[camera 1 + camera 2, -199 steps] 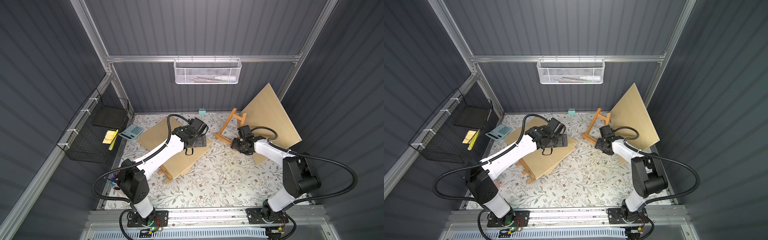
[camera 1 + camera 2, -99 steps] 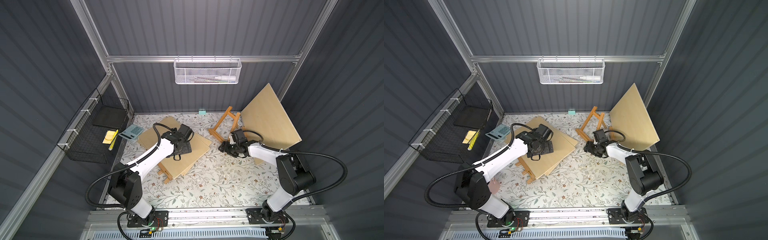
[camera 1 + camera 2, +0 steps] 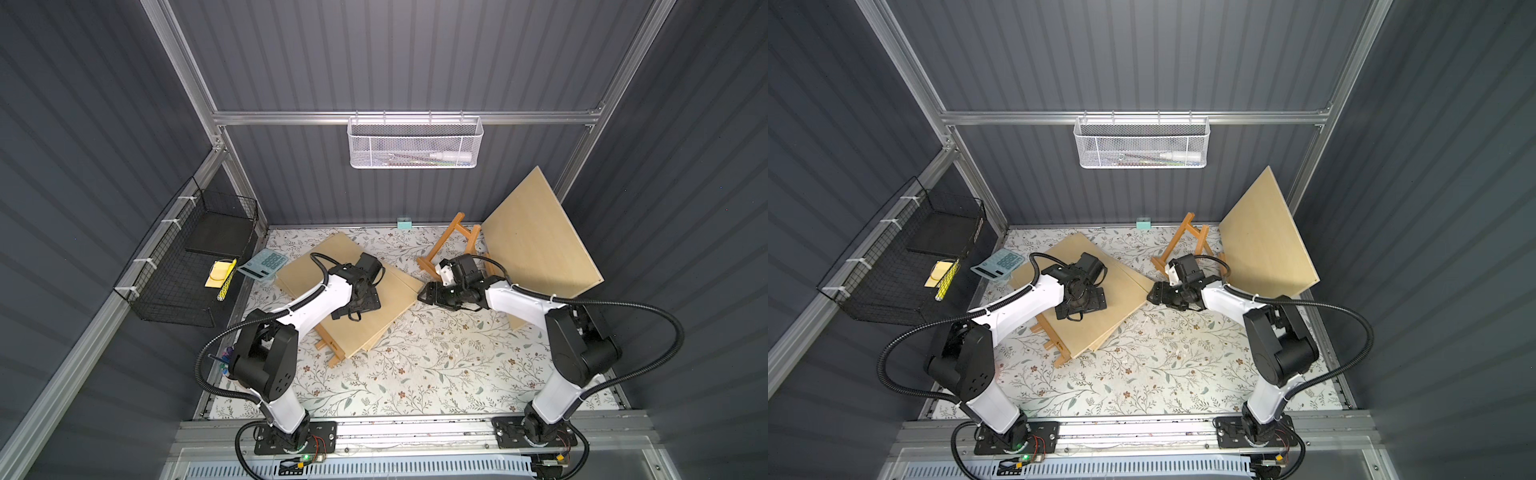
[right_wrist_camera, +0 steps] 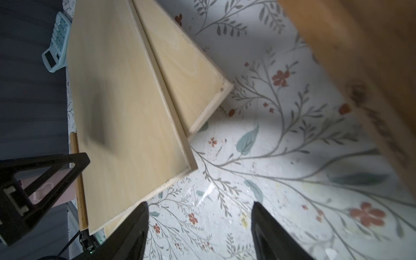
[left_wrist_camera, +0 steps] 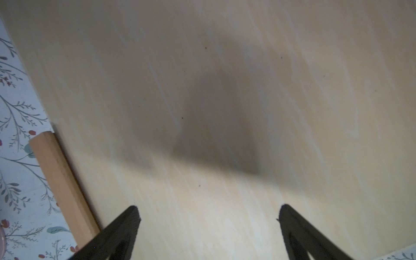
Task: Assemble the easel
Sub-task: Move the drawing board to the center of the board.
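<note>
A brown wooden easel frame (image 3: 453, 241) stands at the back right, blurred and close in the right wrist view (image 4: 360, 67). A second easel frame (image 3: 328, 345) lies under two stacked pale boards (image 3: 374, 324) left of centre; its leg (image 5: 60, 180) sticks out beside the top board (image 5: 225, 67). My left gripper (image 3: 357, 307) (image 5: 208, 213) points down over the top board, open and empty. My right gripper (image 3: 426, 293) (image 4: 199, 211) is open over the floral mat, just off the boards' right corner (image 4: 222, 90), with nothing between its fingers.
A large pale board (image 3: 536, 245) leans against the right wall behind my right arm. A teal calculator (image 3: 266, 266) lies at the mat's left edge beside a black wire basket (image 3: 187, 266). A white mesh basket (image 3: 415, 143) hangs on the back wall above a small teal block (image 3: 404, 223).
My left gripper has drawn back across the top board toward the front left. My right gripper has swung left, away from the standing easel, to the boards' right corner.
</note>
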